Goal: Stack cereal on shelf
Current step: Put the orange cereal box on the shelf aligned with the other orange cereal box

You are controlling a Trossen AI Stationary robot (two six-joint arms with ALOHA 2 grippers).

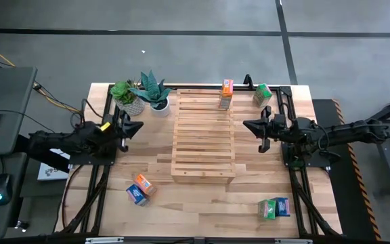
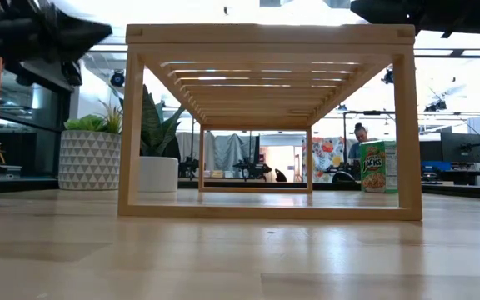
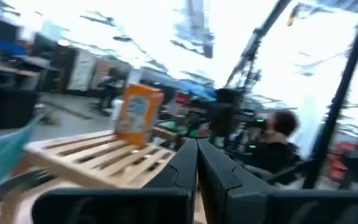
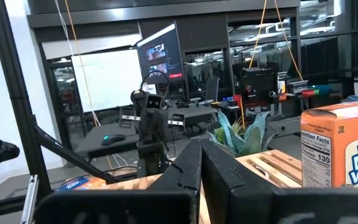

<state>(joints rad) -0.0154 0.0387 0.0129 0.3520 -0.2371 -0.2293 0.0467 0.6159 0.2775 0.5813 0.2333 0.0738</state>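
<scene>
Shelf (image 1: 203,135) in mid-table, slats running crosswise, long axis front to back. One orange box (image 1: 226,93) already upright on its far right corner; green box (image 1: 262,95) on the table just right of that corner, off the shelf. Near edge: orange-and-blue pair (image 1: 140,189) standing front-left, green-and-blue pair (image 1: 274,208) front-right, both well apart from the shelf (exact count within each pair hard to tell). Two plants (image 1: 141,95) at the far left corner, clear of the work.

Left gripper (image 1: 135,127) hanging beside the shelf's left side, jaws clenched, holding nothing. Right gripper (image 1: 250,125) mirrored beside the right side, likewise pinched closed and empty.

Probably the start of a fetch, most of the stacking left to do. To do it well:

- Part the jaws before descending, not during.
- Take each box with the arm on its own side: green box or front-right pair for the right, front-left pair for the left.
- Separate touching boxes first, or approach from the free face, so the neighbour is not dragged along.
- Grip across the narrow faces, lightly (thin card likely to dent).
- Lift above the top slats before crossing, so the frame is not clipped.
- Set down flat across several slats, next to the orange box, not against it.
- Release only once settled; withdraw straight up.
</scene>
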